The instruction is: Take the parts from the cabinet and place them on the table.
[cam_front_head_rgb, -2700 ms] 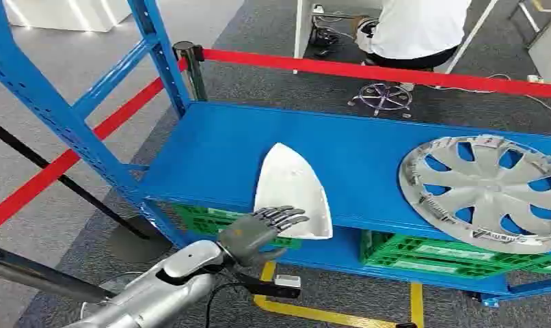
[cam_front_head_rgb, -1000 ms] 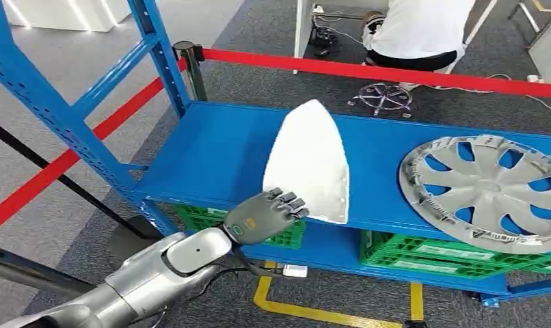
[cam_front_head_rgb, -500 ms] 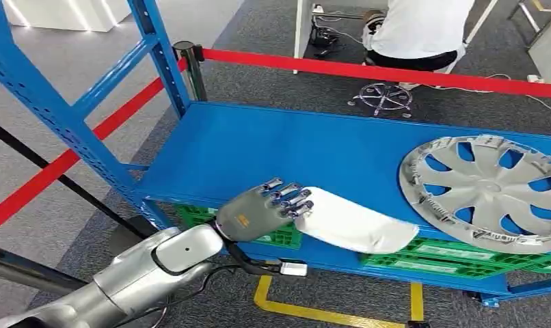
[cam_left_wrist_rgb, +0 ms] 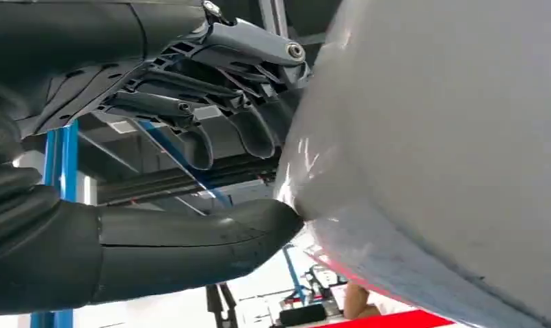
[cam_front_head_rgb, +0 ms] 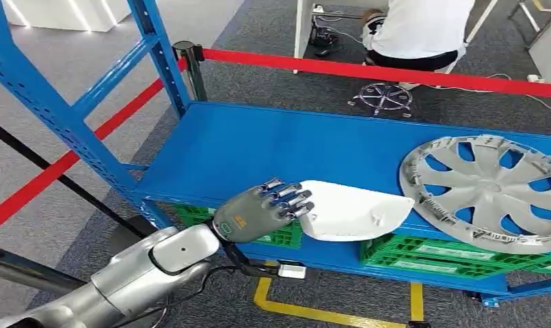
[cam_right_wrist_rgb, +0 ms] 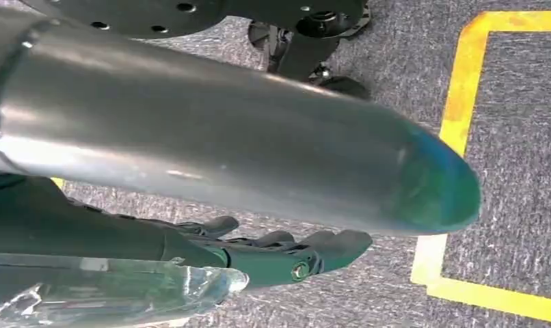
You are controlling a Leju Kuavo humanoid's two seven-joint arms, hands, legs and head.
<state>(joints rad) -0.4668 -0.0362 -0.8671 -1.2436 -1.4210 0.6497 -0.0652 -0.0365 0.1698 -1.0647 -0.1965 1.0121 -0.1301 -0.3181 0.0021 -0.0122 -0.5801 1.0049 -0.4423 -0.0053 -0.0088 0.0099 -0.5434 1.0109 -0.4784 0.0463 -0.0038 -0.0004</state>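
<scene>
Head view: the left hand [cam_front_head_rgb: 259,212] grips the white, smooth, triangular plastic cover [cam_front_head_rgb: 351,210] by its wide end, fingers over its upper face; the cover lies nearly flat at the front edge of the blue metal shelf [cam_front_head_rgb: 273,147], its pointed end towards the silver plastic hubcap [cam_front_head_rgb: 488,191].
Cover position: it overhangs the shelf's front lip, above the green plastic crates [cam_front_head_rgb: 423,253] on the lower level; whether it touches the shelf cannot be told.
Hubcap: lies flat on the shelf's right part, just beside the cover's tip.
Left wrist view: the thick grey thumb [cam_left_wrist_rgb: 191,239] presses under the cover's [cam_left_wrist_rgb: 450,157] edge while the darker fingers [cam_left_wrist_rgb: 252,130] curl over the other side, a pinch that the head view hides.
Right wrist view: the right hand [cam_right_wrist_rgb: 286,256] hangs over grey carpet [cam_right_wrist_rgb: 512,137] with yellow floor tape [cam_right_wrist_rgb: 457,116]; its fingers are loosely spread and hold nothing.
Background: a red barrier tape [cam_front_head_rgb: 368,68] runs behind the shelf, and a person in a white top [cam_front_head_rgb: 416,31] sits beyond it.
</scene>
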